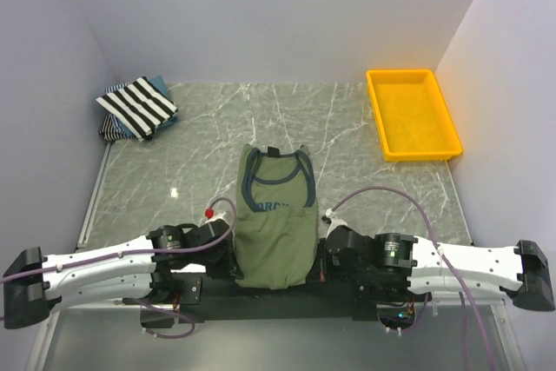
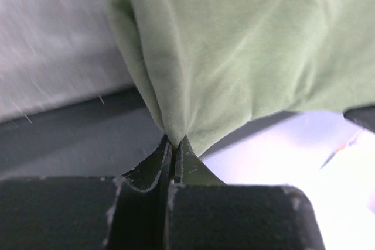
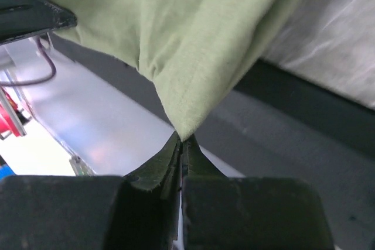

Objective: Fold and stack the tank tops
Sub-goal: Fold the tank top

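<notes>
The left tool point(image 2: 174, 142) and right tool point(image 3: 182, 139) are each pinching a hem corner of the olive-green tank top point(image 1: 276, 232), which is lying at the near edge of the surface point(image 1: 217, 128).

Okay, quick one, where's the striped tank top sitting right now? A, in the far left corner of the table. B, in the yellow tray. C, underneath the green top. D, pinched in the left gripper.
A: the striped tank top lies in the far left corner of the table, away from both arms.
</notes>
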`<state>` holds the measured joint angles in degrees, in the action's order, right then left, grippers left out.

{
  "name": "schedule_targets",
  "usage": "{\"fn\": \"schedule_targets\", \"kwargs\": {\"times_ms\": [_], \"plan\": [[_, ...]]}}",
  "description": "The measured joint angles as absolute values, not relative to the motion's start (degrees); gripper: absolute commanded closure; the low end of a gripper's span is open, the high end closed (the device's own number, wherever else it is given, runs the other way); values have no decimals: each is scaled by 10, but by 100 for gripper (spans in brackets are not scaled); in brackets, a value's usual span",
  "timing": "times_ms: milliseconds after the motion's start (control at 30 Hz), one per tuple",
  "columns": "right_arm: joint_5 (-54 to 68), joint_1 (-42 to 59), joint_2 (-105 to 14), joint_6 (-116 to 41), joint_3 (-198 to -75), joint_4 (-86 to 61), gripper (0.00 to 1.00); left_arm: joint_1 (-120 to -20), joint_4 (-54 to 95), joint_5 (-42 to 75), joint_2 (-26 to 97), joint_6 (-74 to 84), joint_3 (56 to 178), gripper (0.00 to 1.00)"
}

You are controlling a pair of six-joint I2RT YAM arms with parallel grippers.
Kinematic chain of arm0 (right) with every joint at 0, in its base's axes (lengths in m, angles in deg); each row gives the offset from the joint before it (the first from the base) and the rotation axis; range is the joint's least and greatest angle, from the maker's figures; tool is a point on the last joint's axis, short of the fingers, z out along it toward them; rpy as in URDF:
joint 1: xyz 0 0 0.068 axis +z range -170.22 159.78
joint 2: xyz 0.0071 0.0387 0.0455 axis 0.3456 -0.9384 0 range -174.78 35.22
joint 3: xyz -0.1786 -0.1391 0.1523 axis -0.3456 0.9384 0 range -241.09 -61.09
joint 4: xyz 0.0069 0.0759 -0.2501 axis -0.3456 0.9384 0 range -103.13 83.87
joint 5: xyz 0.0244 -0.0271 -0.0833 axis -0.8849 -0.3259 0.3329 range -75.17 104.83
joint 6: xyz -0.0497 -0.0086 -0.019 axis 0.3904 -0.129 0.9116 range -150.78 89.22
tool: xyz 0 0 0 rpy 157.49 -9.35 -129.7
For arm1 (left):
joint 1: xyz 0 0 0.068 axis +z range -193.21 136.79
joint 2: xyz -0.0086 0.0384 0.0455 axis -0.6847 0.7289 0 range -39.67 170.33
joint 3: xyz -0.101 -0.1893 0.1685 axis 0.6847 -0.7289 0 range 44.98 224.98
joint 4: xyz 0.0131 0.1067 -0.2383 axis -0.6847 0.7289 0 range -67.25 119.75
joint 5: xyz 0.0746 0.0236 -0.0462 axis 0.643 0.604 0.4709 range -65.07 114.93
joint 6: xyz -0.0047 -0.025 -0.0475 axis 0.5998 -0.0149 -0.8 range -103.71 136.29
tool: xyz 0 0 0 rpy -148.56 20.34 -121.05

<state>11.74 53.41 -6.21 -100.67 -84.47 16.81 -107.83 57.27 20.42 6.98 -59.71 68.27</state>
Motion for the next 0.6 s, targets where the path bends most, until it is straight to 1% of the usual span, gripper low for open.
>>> {"fn": "schedule_targets", "kwargs": {"times_ms": [133,233,300,400,600], "plan": [[134,572,-75,-1026,-863,189,100,-1127,611,216,55,-619,708,100],[158,571,-84,-1027,-893,218,100,-1133,647,244,53,-623,752,100],[169,552,-94,-1013,-926,236,100,-1122,662,263,58,-612,789,100],[180,501,-110,-979,-967,240,100,-1063,668,281,80,-575,844,100],[182,355,-152,-881,-1020,233,100,-877,638,282,127,-464,905,100]]}}
